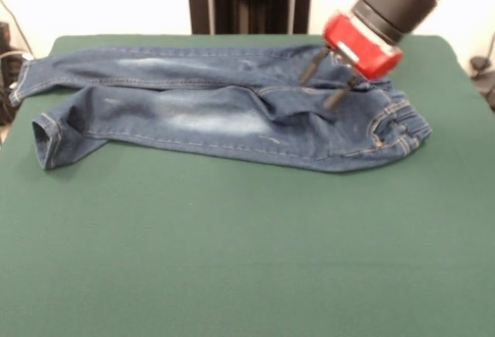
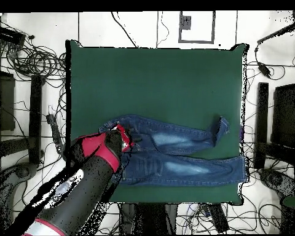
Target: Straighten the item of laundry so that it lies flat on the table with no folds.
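Green table (image 1: 247,260) is spanned by jeans (image 1: 209,117) laid lengthwise near the robot's edge.

The gripper (image 1: 330,80) is set over the crotch, just inside the gathered waistband (image 1: 402,124), its two fingers (image 1: 312,68) spread apart with tips above the denim; no cloth is pinched. From the gripper the legs run away along the table's long axis, and the nearer cuff (image 1: 46,140) is seen turned up and rumpled, well apart from it.

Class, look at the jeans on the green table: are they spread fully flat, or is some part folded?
Not fully flat. The jeans lie spread lengthwise, but the nearer leg's cuff is turned over, and cloth bunches near the hand.
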{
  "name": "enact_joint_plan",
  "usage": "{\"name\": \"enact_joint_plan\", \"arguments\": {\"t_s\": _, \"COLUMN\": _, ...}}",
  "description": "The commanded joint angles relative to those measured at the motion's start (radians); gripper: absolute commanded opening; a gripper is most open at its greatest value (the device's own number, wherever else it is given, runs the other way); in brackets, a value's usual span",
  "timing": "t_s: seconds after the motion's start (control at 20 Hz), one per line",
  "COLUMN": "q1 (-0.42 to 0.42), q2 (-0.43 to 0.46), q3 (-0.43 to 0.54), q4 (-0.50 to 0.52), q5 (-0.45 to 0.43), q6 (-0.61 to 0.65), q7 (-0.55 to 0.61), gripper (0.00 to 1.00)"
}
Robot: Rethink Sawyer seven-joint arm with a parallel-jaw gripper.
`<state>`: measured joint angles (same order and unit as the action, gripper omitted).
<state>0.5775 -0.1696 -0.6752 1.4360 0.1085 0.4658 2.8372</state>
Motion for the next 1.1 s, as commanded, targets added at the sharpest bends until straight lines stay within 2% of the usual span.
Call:
{"name": "enact_joint_plan", "arguments": {"t_s": 0.05, "q1": 0.058, "q2": 0.096, "q3": 0.054, "q4": -0.067, "q5": 0.146, "q6": 0.016, "q7": 0.410, "gripper": 1.00}}
{"name": "enact_joint_plan", "arguments": {"t_s": 0.2, "q1": 0.108, "q2": 0.147, "q3": 0.033, "q4": -0.091, "q5": 0.256, "q6": 0.084, "q7": 0.495, "gripper": 1.00}}
{"name": "enact_joint_plan", "arguments": {"t_s": 0.4, "q1": 0.150, "q2": 0.187, "q3": 0.017, "q4": -0.104, "q5": 0.339, "q6": 0.155, "q7": 0.525, "gripper": 1.00}}
{"name": "enact_joint_plan", "arguments": {"t_s": 0.6, "q1": 0.163, "q2": 0.186, "q3": 0.016, "q4": -0.108, "q5": 0.344, "q6": 0.247, "q7": 0.466, "gripper": 1.00}}
{"name": "enact_joint_plan", "arguments": {"t_s": 0.9, "q1": 0.131, "q2": 0.178, "q3": 0.083, "q4": -0.070, "q5": 0.333, "q6": 0.228, "q7": 0.389, "gripper": 1.00}}
{"name": "enact_joint_plan", "arguments": {"t_s": 1.1, "q1": 0.131, "q2": 0.230, "q3": 0.124, "q4": -0.079, "q5": 0.361, "q6": 0.211, "q7": 0.419, "gripper": 1.00}}
